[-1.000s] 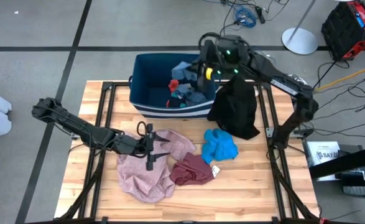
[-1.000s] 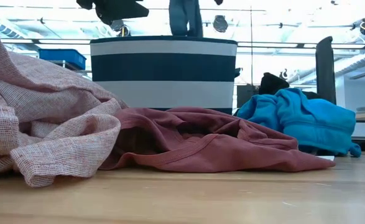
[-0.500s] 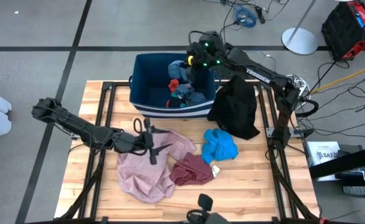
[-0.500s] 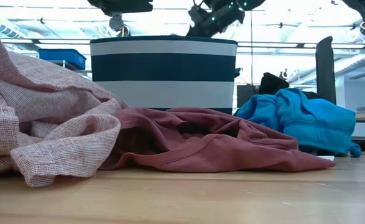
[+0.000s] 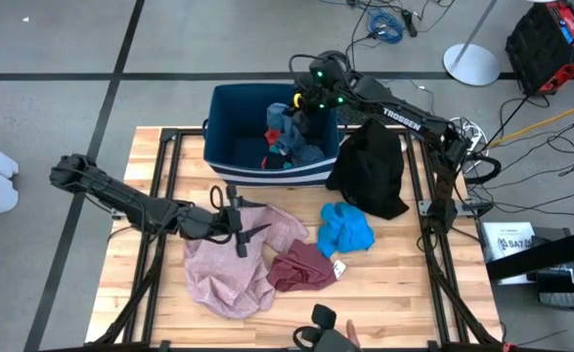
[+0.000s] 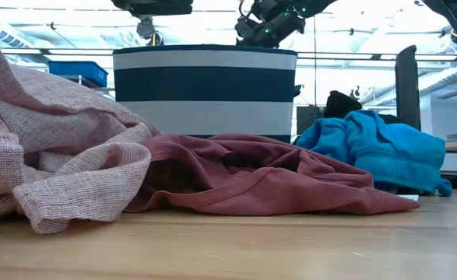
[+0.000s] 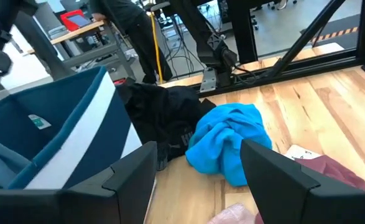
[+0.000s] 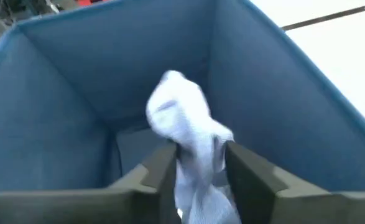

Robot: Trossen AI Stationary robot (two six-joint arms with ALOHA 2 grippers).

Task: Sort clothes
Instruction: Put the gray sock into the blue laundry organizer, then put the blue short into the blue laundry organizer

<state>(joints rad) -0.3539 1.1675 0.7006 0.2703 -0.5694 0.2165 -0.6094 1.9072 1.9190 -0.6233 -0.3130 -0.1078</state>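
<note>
My right gripper (image 8: 199, 163) hangs inside the top of the dark blue striped bin (image 5: 226, 132), fingers apart, with a pale blue-grey sock (image 8: 191, 134) standing in the gap. Red (image 5: 274, 131) and grey-blue clothes (image 5: 301, 152) lie in the bin. My left gripper (image 5: 245, 231) hovers open and level over the pale pink garment (image 5: 230, 272), touching nothing. The maroon garment (image 5: 301, 266) and the bright blue one (image 5: 347, 229) lie on the table. The black garment (image 5: 370, 171) lies on the table just right of the bin. My right gripper has the pale sock's middle (image 8: 198, 155) between its two fingers, which slant down into the bin from its right side. The sock's top bulges up past the fingertips. I cannot tell whether the fingers touch it.
The bin stands at the table's far edge, its wall (image 6: 205, 89) tall in the low view. Bare wood (image 5: 394, 284) shows at the near right, and a black frame rail (image 5: 164, 186) runs along the table's left side.
My right gripper has swung from the bin's right rim toward the table's left and sunk lower over the bin. The cloth that hung below it above the bin's rim no longer shows there. My left gripper has rolled a little in place.
</note>
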